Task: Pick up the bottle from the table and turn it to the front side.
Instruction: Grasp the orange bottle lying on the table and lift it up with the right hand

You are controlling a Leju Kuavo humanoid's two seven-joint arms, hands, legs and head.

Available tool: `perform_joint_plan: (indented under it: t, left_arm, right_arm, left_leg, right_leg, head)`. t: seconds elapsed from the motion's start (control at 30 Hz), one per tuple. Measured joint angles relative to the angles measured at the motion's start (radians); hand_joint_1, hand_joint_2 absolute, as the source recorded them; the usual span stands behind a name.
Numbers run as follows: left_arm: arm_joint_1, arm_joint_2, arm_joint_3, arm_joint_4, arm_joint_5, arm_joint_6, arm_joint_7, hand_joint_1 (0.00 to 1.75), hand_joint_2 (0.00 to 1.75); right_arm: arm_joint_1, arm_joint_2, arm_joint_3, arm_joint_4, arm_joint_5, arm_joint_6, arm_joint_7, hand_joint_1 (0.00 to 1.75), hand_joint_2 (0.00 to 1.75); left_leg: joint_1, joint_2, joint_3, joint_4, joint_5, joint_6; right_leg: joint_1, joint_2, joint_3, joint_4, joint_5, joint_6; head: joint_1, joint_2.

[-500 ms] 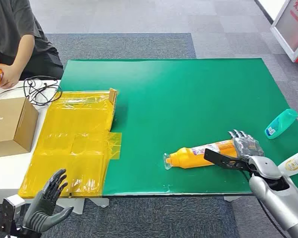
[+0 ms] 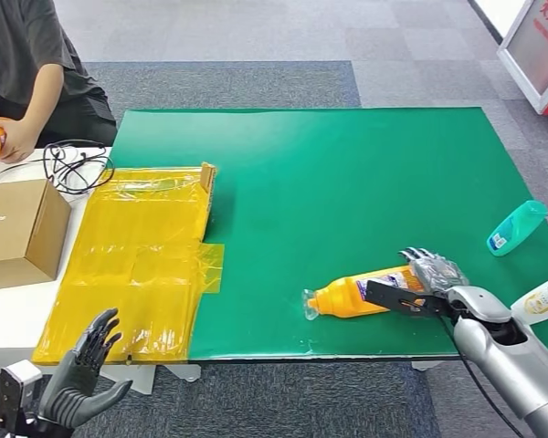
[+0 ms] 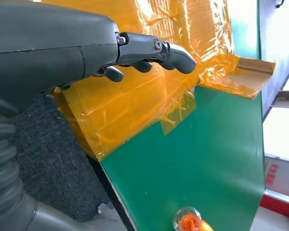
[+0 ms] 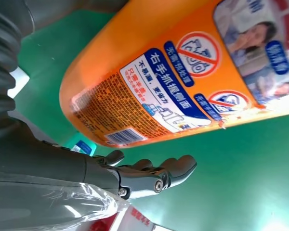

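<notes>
The right hand (image 2: 433,278) sits at the base end of the orange bottle (image 2: 357,292), which lies on its side on the green table (image 2: 340,173) near the front edge, its clear cap pointing away from the hand toward the robot's left. The thumb reaches along the near side of the bottle and the fingers (image 2: 417,255) curve over its far side, so the hand is cupped around the base. From the right wrist view the bottle (image 4: 164,77) fills the space just above the fingers (image 4: 154,175) with a strip of green between, so it seems the grasp is not yet closed, though I cannot tell for sure.

Beyond the right hand, on its outer side, a teal bottle (image 2: 517,226) lies near the table's right edge, and a white bottle (image 2: 543,298) lies just beside the forearm.

The left hand (image 2: 85,370) hangs below the table's front edge, fingers spread and holding nothing. Just beyond it lies a yellow sheet (image 2: 140,255). Farther off sit a box (image 2: 19,233), a cable (image 2: 75,164) and a person (image 2: 30,64) holding something orange
</notes>
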Motion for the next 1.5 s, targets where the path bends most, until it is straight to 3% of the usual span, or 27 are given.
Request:
perform_joint_plan:
  t: [0.03,0.17,0.6,0.83,0.97,1.13,1.33,1.5]
  left_arm:
    - [-0.001,0.001,0.0,0.001,0.0,0.001,-0.001,0.0,1.75]
    - [-0.003,0.005,0.0,0.007,0.0,0.002,-0.003,0.0,1.75]
    - [-0.009,0.016,-0.005,0.021,0.007,0.019,-0.015,0.0,1.75]
    - [-0.005,0.012,-0.005,0.019,0.018,0.016,-0.003,0.0,1.75]
    - [-0.004,-0.006,-0.012,0.003,0.019,0.015,-0.007,0.0,1.75]
    - [-0.007,-0.026,-0.042,-0.031,0.026,0.034,-0.019,0.0,1.75]
    - [-0.027,-0.038,-0.103,-0.062,0.06,0.083,-0.02,0.0,1.75]
    - [-0.064,-0.036,-0.182,-0.066,0.116,0.137,-0.015,0.0,1.75]
  right_arm:
    - [-0.005,-0.004,0.006,0.006,-0.004,0.002,-0.001,0.0,1.75]
    - [-0.025,-0.012,0.03,0.035,-0.006,0.012,-0.003,1.75,1.75]
    - [-0.074,-0.035,0.09,0.095,-0.06,-0.012,-0.014,1.75,1.75]
    - [0.01,-0.027,0.062,0.007,-0.115,-0.122,0.001,1.75,1.75]
    - [0.102,0.05,-0.026,-0.12,-0.132,-0.194,0.006,1.75,1.75]
    - [0.186,0.193,-0.123,-0.262,-0.207,-0.228,-0.007,1.75,1.75]
    - [0.24,0.37,-0.195,-0.379,-0.393,-0.169,-0.021,1.75,1.75]
    - [0.27,0.465,-0.198,-0.405,-0.43,-0.147,-0.028,1.75,1.75]
  left_leg:
    - [0.0,0.0,0.0,0.0,0.0,0.0]
    - [0.0,0.0,0.0,0.0,0.0,0.0]
    - [0.0,0.0,0.001,0.0,0.0,0.0]
    - [0.0,0.0,0.0,0.0,0.0,0.0]
    - [0.001,0.0,-0.001,0.0,0.0,0.0]
    - [0.001,0.0,-0.001,0.0,0.0,-0.001]
    - [0.001,0.0,0.0,0.0,0.001,-0.001]
    - [0.001,0.0,0.0,0.0,0.001,-0.001]
  right_leg:
    - [0.0,0.0,0.0,0.0,0.0,0.0]
    - [0.0,0.0,0.0,0.0,0.0,0.0]
    - [0.0,0.0,0.0,0.0,0.0,0.0]
    - [0.0,0.0,0.0,0.0,0.0,0.0]
    - [0.001,0.0,-0.001,0.0,0.0,0.0]
    - [0.002,0.0,-0.001,0.0,0.0,-0.001]
    - [0.002,0.0,-0.001,0.0,0.0,-0.001]
    - [0.001,0.0,-0.001,0.0,0.0,-0.001]
  head:
    - [0.0,0.0]
    - [0.0,0.0]
    - [0.0,0.0]
    - [0.0,0.0]
    - [0.0,0.0]
    - [0.0,0.0]
    - [0.0,0.0]
    - [0.0,0.0]
